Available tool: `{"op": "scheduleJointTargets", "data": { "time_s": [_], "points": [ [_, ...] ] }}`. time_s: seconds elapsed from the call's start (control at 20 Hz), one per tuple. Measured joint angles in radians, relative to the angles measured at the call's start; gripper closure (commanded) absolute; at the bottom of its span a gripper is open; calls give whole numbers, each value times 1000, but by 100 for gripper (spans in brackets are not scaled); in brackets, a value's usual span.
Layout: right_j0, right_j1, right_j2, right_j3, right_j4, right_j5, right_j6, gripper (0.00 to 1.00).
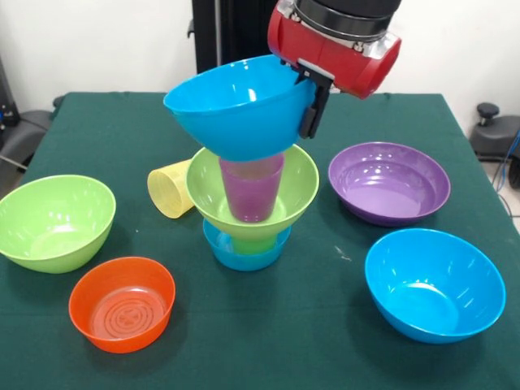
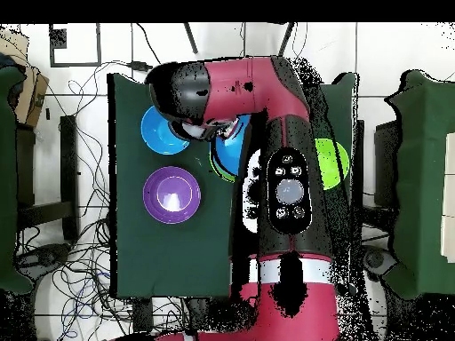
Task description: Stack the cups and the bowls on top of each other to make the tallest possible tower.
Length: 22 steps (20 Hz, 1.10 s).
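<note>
Tower (image 1: 248,219) at frame centre: small blue bowl, green cup, green bowl, purple cup (image 1: 251,188). Pincer (image 1: 315,101) clamps rim of tilted blue bowl (image 1: 236,106) on top, not yet released. Yellow cup (image 1: 169,188), four bowls unstacked on bench (image 1: 325,341).

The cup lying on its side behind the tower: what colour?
Yellow cup, translucent; clearest in the front view.

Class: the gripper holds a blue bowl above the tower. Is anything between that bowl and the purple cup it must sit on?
Nothing visible. The blue bowl, tilted in the gripper, hangs just over the purple cup, which stands open-topped in the green bowl.
</note>
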State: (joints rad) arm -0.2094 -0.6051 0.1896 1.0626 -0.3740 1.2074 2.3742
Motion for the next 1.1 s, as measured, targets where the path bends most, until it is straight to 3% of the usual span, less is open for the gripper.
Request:
{"op": "scheduleJointTargets", "data": {
  "time_s": [0.55,1.1],
  "points": [
    [31,2,-20,-42,-47,95,0,100],
    [52,39,-47,-78,-63,115,0,100]
  ]
}}
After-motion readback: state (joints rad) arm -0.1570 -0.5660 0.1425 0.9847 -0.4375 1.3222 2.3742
